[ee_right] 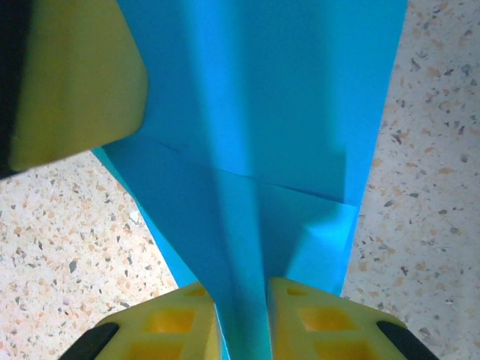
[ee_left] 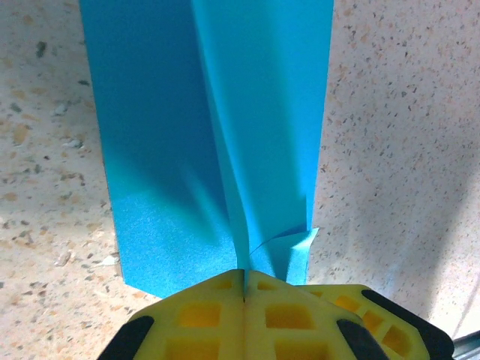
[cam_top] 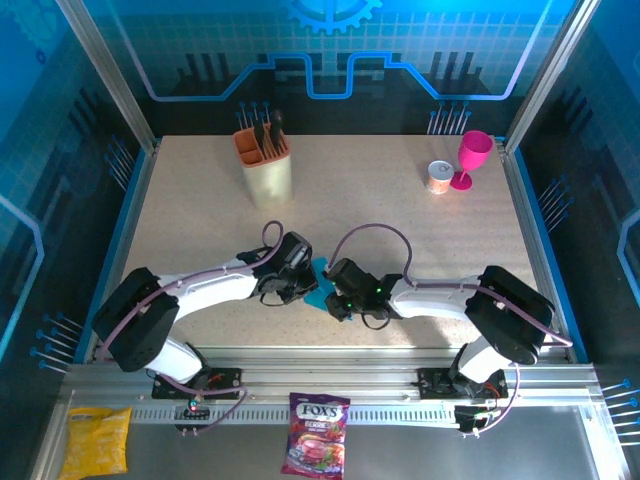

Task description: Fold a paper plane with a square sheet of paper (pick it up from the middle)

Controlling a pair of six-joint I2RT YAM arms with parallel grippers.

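The cyan-blue sheet of paper (cam_top: 320, 284), folded and creased into a narrow shape, is held by my left gripper just above the speckled table near its front middle. My left gripper (cam_top: 304, 280) is shut on a raised ridge of the paper (ee_left: 225, 112), its yellow fingertips (ee_left: 217, 289) pressed together around it. From the other side, my right gripper (cam_top: 336, 292) is part open around a thicker central fold of the paper (ee_right: 292, 90). In the right wrist view the left gripper's yellow finger (ee_right: 67, 82) shows at the upper left, touching the paper.
A beige utensil holder (cam_top: 266, 165) stands at the back left. A pink goblet (cam_top: 472, 158) and a small cup (cam_top: 438, 177) stand at the back right. A candy bag (cam_top: 317, 432) and a yellow packet (cam_top: 97, 440) lie on the metal ledge in front.
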